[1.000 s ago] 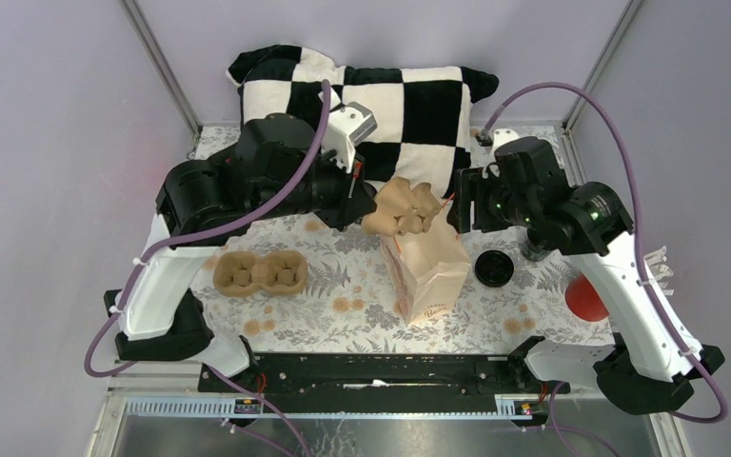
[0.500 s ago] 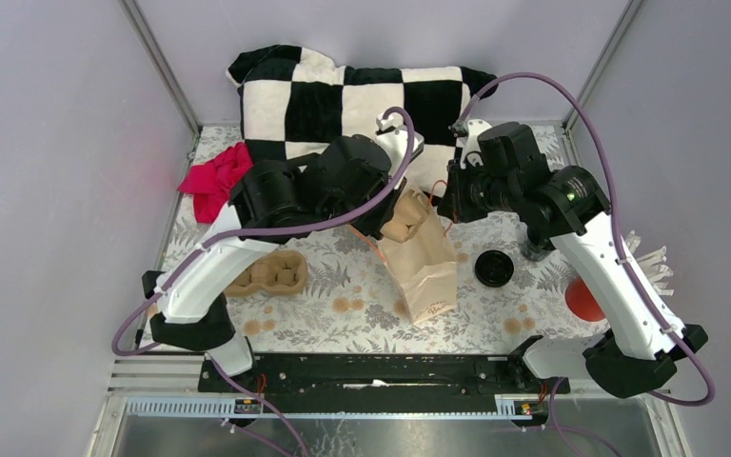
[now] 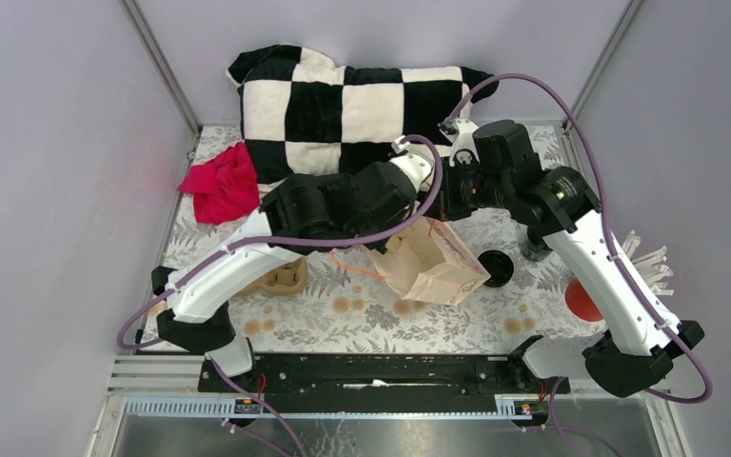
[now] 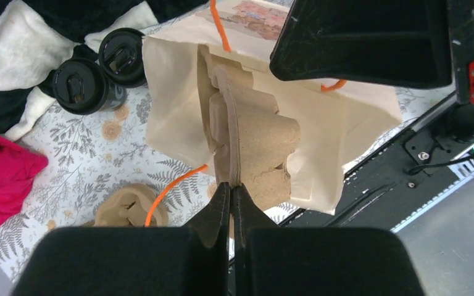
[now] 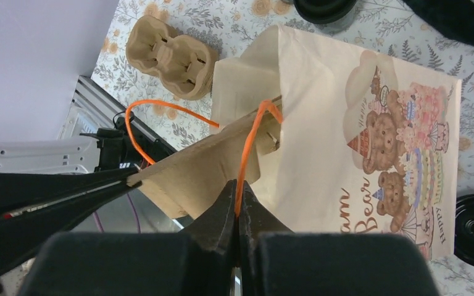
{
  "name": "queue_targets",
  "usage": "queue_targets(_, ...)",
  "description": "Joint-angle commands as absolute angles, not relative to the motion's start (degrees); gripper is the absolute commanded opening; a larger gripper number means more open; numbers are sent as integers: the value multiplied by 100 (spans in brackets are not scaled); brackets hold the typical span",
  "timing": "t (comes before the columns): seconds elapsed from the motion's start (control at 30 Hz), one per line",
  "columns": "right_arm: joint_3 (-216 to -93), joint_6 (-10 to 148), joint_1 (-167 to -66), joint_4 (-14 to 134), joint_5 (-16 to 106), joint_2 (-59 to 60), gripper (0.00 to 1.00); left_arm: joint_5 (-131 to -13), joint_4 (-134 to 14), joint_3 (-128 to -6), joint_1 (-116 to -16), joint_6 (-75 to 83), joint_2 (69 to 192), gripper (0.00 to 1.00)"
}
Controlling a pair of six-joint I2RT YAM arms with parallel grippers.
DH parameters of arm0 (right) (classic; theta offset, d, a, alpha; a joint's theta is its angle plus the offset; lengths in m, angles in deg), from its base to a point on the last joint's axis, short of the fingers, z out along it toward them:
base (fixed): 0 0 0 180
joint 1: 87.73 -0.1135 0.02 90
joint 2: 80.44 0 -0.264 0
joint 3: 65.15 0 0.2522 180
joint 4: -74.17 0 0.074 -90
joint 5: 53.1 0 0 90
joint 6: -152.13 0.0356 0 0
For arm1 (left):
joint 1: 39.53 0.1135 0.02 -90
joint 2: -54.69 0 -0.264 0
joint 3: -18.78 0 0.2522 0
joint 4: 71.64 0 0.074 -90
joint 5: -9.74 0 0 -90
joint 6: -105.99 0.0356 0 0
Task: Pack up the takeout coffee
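Two black lidded takeout coffee cups [image 4: 77, 86] [image 4: 122, 57] stand side by side on the table beyond the bag; the left arm hides both from above. My left gripper [image 4: 231, 186] is shut on the edge of a brown pulp cup carrier [image 4: 253, 135], which is partly inside the mouth of the cream paper bag [image 4: 173, 92]. My right gripper [image 5: 237, 185] is shut on the bag's orange string handle [image 5: 250, 145]. The bag [image 3: 443, 271] is tilted, its mouth toward the left arm.
A second pulp carrier [image 3: 281, 278] lies on the floral tablecloth left of the bag. A red cloth [image 3: 221, 181] and a black-and-white checkered cushion [image 3: 343, 105] lie at the back. A red cup [image 3: 585, 297] with white straws stands at the right edge.
The left arm moved down and brought the carrier into the bag's mouth. The right gripper shut on the orange handle, and the bag tipped over from upright.
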State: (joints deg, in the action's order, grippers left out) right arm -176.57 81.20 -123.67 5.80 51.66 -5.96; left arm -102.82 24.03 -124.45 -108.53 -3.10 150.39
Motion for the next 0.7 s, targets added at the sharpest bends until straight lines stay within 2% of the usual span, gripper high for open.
queue_targets(0.0, -17308, 8471, -12351, 1072, 5401, -838, 0, -10728, 1508, -11777, -10914, -312, 14683, 0)
queue_targets(0.3, -16796, 9138, -12241, 1426, 5685, -999, 0, -10653, 180, -10307, -10997, 198, 14212, 0)
queue_targets(0.67, -16729, 9218, -11698, 1401, 6380, -970, 0, -10535, -130, -9499, -11301, 910, 14010, 0)
